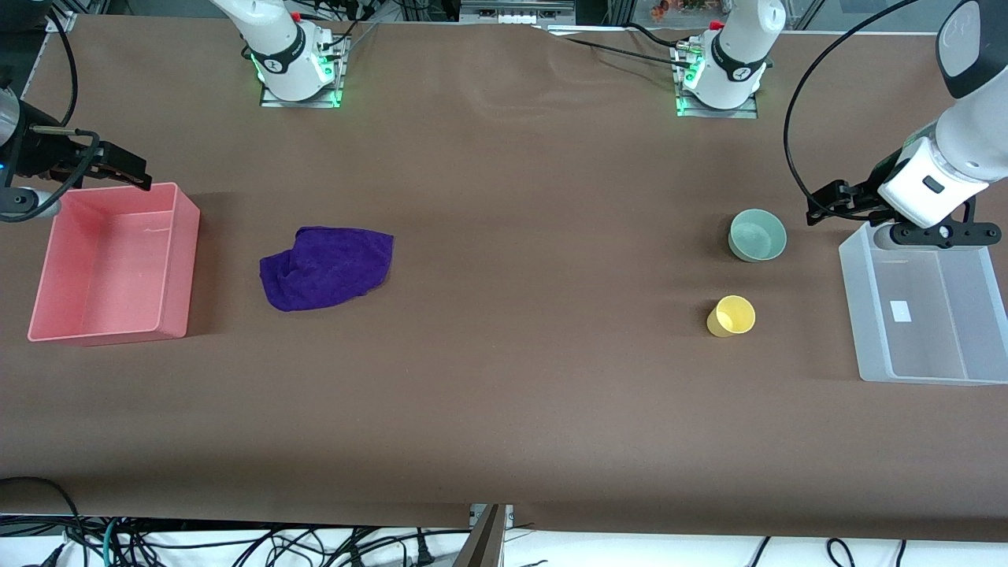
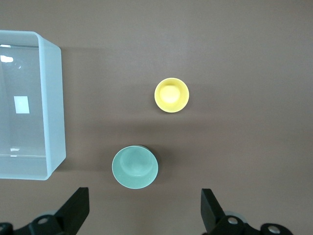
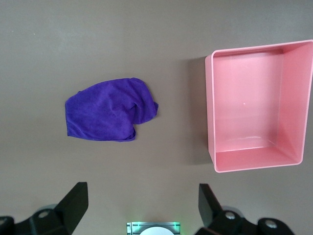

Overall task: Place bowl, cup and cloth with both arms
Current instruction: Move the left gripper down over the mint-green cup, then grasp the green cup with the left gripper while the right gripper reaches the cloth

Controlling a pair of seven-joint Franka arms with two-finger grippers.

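The pale green bowl (image 1: 757, 235) stands upright on the brown table toward the left arm's end. The yellow cup (image 1: 731, 316) stands a little nearer to the front camera. Both show in the left wrist view, bowl (image 2: 135, 167) and cup (image 2: 171, 95). The purple cloth (image 1: 327, 266) lies crumpled toward the right arm's end, also in the right wrist view (image 3: 110, 116). My left gripper (image 1: 820, 209) is open and empty, up over bare table by the bowl. My right gripper (image 1: 130, 172) is open and empty high over bare table near the cloth.
An empty pink bin (image 1: 178, 268) stands at the right arm's end beside the cloth, seen also in the right wrist view (image 3: 210, 112). An empty clear bin (image 1: 860, 307) stands at the left arm's end beside the cup and bowl (image 2: 55, 107). The right arm's base (image 3: 153, 228) shows between the right fingers.
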